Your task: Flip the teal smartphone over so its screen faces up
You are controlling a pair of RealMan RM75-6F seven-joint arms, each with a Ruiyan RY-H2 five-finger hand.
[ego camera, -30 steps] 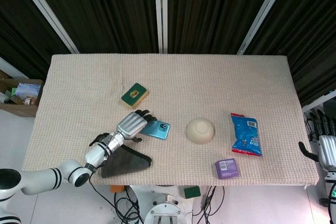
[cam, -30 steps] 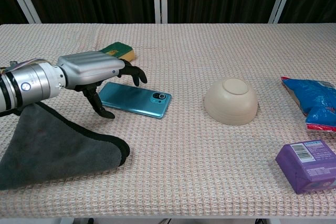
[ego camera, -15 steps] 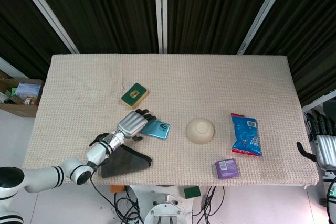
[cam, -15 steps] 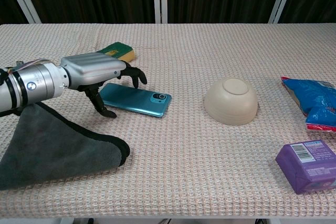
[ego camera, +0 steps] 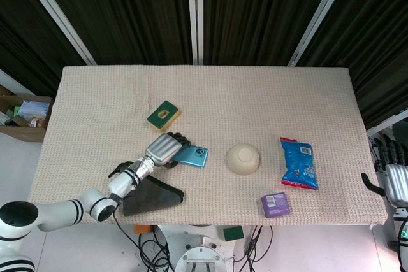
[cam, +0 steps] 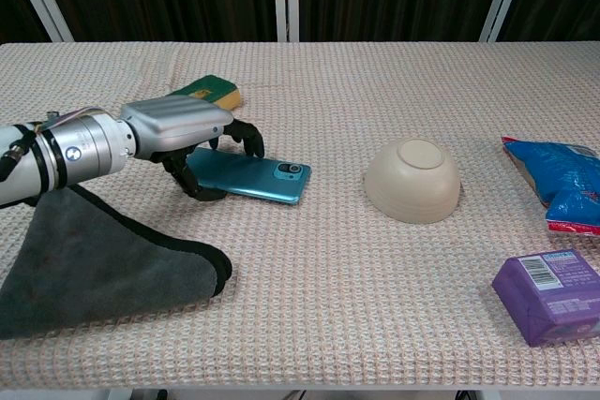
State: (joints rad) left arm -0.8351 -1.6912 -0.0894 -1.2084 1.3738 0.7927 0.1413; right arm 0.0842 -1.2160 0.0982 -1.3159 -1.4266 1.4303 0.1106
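The teal smartphone [ego camera: 196,155] [cam: 262,179] lies left of the table's middle, back side up, with its camera lens at the right end. My left hand [ego camera: 162,150] [cam: 176,126] covers its left end, fingers curled over the far edge and thumb hooked at the near edge, gripping it. In the chest view that end looks slightly raised off the cloth-covered table [ego camera: 255,100]. My right hand [ego camera: 395,181] hangs beyond the table's right edge with its fingers apart, holding nothing.
A grey cloth [ego camera: 152,197] [cam: 84,264] lies under my left forearm. A green sponge [ego camera: 163,114] [cam: 211,91] sits behind the phone. To the right are an upturned cream bowl [ego camera: 243,158] [cam: 412,180], a blue snack bag [ego camera: 299,163] and a purple box [ego camera: 275,204].
My left hand has closed on the phone's left end: the thumb moved in to the near edge. The phone shifted slightly right and its left end rose a little.
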